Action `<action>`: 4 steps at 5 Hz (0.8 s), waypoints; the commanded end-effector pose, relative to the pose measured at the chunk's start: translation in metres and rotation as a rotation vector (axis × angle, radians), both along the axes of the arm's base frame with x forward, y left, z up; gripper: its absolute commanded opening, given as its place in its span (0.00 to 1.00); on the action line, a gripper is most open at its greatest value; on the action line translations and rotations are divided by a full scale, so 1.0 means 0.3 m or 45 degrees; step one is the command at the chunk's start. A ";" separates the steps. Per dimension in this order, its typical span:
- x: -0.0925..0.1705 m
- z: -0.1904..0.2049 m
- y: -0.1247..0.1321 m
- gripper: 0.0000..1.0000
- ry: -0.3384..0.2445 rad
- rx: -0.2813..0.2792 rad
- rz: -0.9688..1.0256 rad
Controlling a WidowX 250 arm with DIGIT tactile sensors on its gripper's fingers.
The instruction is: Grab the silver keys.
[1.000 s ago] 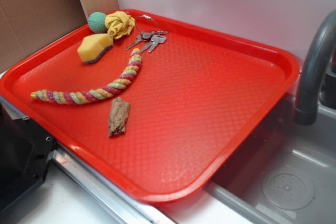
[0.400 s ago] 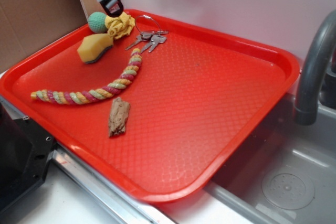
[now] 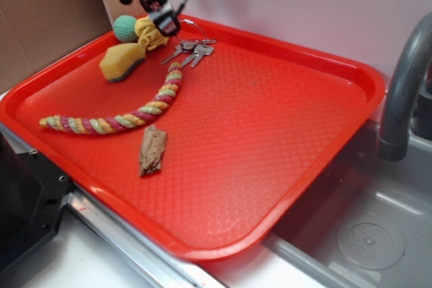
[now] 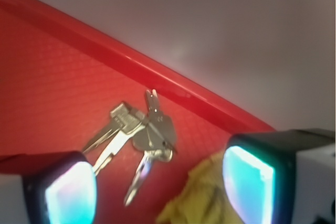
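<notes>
Yellow cloth [image 3: 152, 32] touching silver keys [image 3: 190, 50], beneath open pincer [image 3: 162, 19].

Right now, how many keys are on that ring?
4. The silver keys fan out on the red tray near its back rim: two lie side by side pointing one way, the other two each point another way. The hand may hide more.

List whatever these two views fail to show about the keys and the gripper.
- Exterior view: the gripper covers part of the silver keys' wire ring; whether its fingers are apart is too small to tell.
- Wrist view: the ring is blurred out; both fingertips are cut off by the bottom edge.
- Wrist view: the yellow cloth is only partly in frame.
</notes>
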State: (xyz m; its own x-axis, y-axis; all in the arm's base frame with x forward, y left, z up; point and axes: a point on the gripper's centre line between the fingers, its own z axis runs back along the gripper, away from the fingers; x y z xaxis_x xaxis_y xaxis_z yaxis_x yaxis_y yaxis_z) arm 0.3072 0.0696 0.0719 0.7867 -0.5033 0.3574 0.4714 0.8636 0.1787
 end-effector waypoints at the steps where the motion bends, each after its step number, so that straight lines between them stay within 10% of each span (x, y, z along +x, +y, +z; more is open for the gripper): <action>1: 0.143 -0.023 -0.060 1.00 -0.092 -0.032 -0.047; 2: 0.179 -0.082 -0.072 0.82 -0.041 -0.026 -0.048; 3: 0.161 -0.092 -0.077 0.00 -0.011 -0.037 -0.042; 4: 0.102 -0.067 -0.083 0.00 -0.017 -0.051 -0.042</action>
